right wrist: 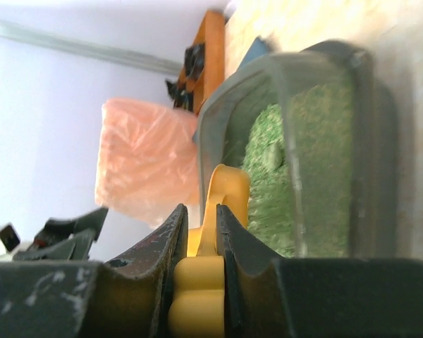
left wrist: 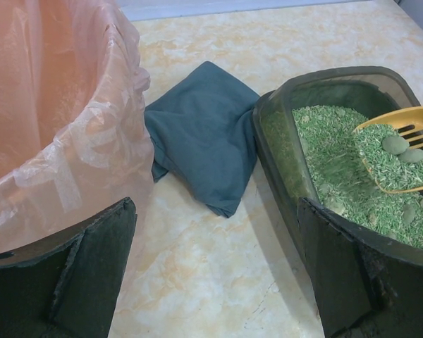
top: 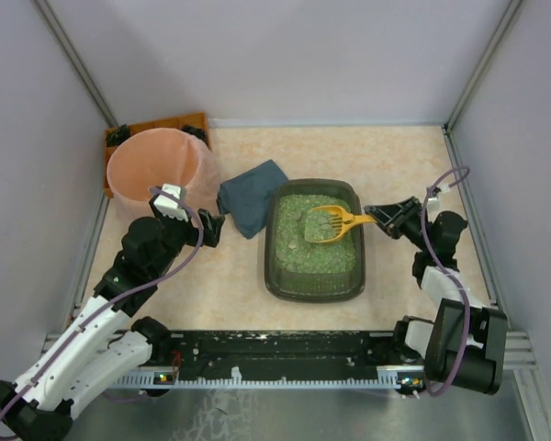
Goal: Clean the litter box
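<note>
The dark grey-green litter box [top: 271,276] with green granules sits mid-table; it also shows in the left wrist view [left wrist: 275,151] and the right wrist view [right wrist: 370,141]. My right gripper [top: 382,217] is shut on the handle of a yellow slotted scoop [top: 329,222], held over the box's far right part. The scoop [left wrist: 402,151] carries granules and a few grey-green lumps. In the right wrist view the yellow handle [right wrist: 222,204] sits between my fingers. My left gripper [top: 211,225] is open and empty, between the pink bucket [top: 156,170] and the box.
A folded dark teal cloth [top: 250,197] lies between bucket and box, also in the left wrist view [left wrist: 204,137]. The bucket [left wrist: 49,113] has a thin plastic liner. An orange-brown compartment tray [top: 188,124] stands behind it. Walls enclose the table.
</note>
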Available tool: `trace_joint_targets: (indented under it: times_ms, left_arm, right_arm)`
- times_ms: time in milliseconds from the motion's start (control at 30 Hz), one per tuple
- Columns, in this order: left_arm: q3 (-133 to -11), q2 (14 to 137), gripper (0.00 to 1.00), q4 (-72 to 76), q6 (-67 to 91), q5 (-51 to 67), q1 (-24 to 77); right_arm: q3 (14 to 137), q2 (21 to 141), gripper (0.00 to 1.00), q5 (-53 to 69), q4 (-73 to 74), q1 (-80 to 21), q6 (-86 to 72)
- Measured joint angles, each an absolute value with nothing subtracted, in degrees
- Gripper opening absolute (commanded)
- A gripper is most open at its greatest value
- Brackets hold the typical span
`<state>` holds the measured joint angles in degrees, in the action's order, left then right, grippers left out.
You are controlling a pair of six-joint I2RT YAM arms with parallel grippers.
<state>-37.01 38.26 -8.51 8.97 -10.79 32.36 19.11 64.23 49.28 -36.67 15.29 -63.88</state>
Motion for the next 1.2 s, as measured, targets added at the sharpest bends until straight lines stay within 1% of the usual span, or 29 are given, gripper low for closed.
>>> trace_joint_targets:
  times_ms: [133,300,433,567,700,867,1000,1133,1200]
  left_arm:
    - [-37.01,38.33,1.0,-8.43,8.97,-10.5,32.18]
    - [-37.01,38.52,1.0,-8.4,8.97,-10.39,32.01]
    - [-37.01,38.65,0.99,-8.1,8.99,-10.26,31.97]
    - [-37.01,39.07,1.0,-8.12,8.97,-10.02,31.94]
    - [-37.01,39.09,0.99,-8.05,8.99,-9.85,31.73]
    - [-37.01,39.2,1.0,-8.05,8.99,-9.8,31.73]
    - [-37.01,39.2,0.99,-7.99,8.99,-9.76,31.7]
    - [-37.01,39.27,1.0,-7.99,8.99,-9.58,31.62]
    - [-37.01,39.27,0.99,-7.92,8.99,-9.54,31.57]
  right_arm:
    - [19.11,64.23,0.0,50.26,-38.24,11.68,-64.07]
    - [18.26,64.03,0.0,50.63,-37.87,16.19,-64.12]
    - [17.96,64.38,0.0,51.13,-39.03,13.89,-64.66]
    - [16.8,64.53,0.0,51.64,-40.97,16.08,-65.67]
    - [16.12,66.19,0.0,51.96,-44.62,14.98,-67.81]
    - [16.05,66.17,0.0,51.96,-45.36,17.21,-68.79]
    - [16.08,66.39,0.0,52.51,-46.74,14.37,-68.79]
    - [15.75,66.37,0.0,51.9,-46.54,16.8,-69.38]
    - [15.75,66.43,0.0,51.68,-47.46,15.68,-69.71]
